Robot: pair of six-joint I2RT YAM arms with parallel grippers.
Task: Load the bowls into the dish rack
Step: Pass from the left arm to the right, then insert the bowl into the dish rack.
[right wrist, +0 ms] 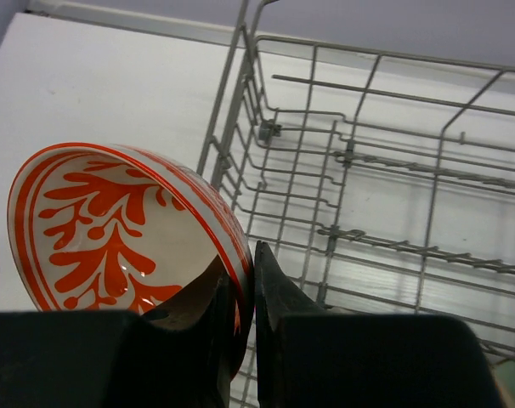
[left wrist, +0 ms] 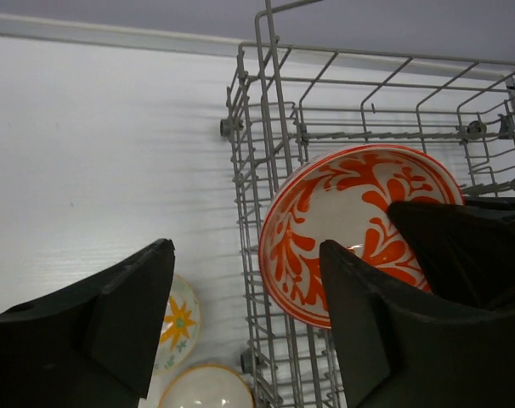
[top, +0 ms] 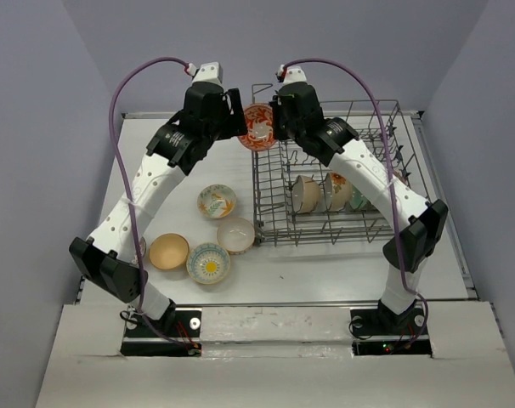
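Right fingers (right wrist: 279,310) pinch patterned bowl (right wrist: 96,229) — left fingers (left wrist: 130,314) apart

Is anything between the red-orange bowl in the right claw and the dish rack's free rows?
Only the dish rack's tall left wall, beside the red-orange bowl; no bowl sits in the far rows behind it. The open left claw is close beside the bowl.

The red-orange patterned bowl (top: 259,126) stands on its edge in the air, over the far left corner of the grey wire dish rack (top: 325,237). At least three bowls (top: 306,194) stand on edge between its tines, and four more bowls (top: 217,201) lie mouth-up close together just left of the rack
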